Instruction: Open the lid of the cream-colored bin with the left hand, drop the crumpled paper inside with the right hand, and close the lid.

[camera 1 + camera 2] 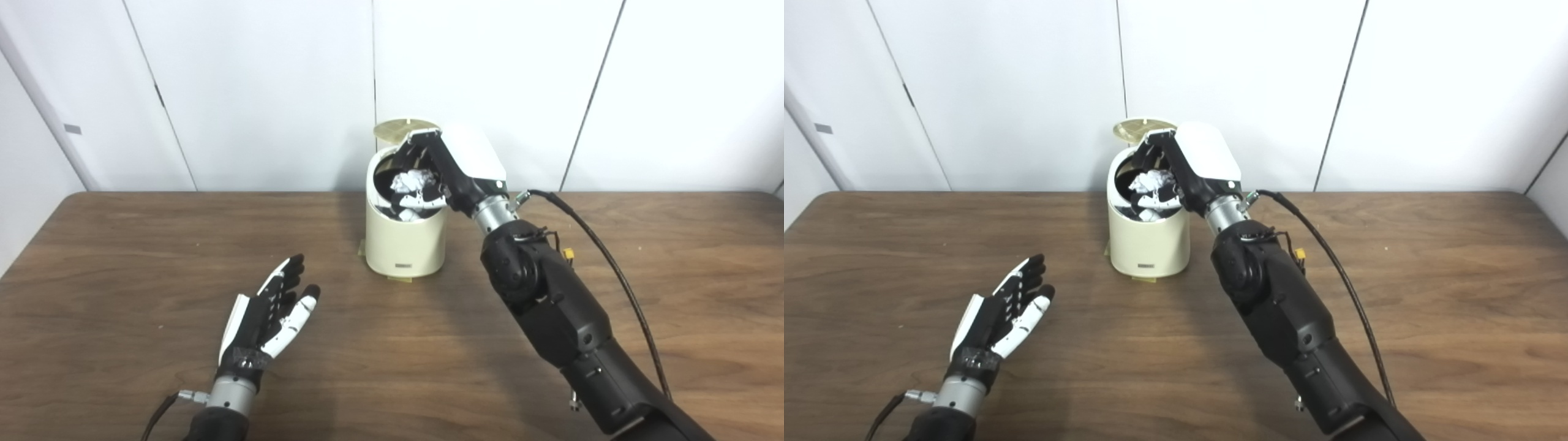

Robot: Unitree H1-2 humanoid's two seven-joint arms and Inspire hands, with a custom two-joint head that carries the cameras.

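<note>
Right hand (450, 168) is over the open cream-colored bin (405, 239), fingers curled round the crumpled paper (411, 182) — lid (404, 128) flipped up behind it. Left hand (269, 312) hovers empty, fingers spread, over the desk (122, 257).

Black arms (551, 306), white-backed robot hand (471, 153)

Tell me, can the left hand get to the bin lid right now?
Probably yes: the left hand hovers open over bare table, and the lid stands up behind the bin, though the right hand crowds the opening.
</note>
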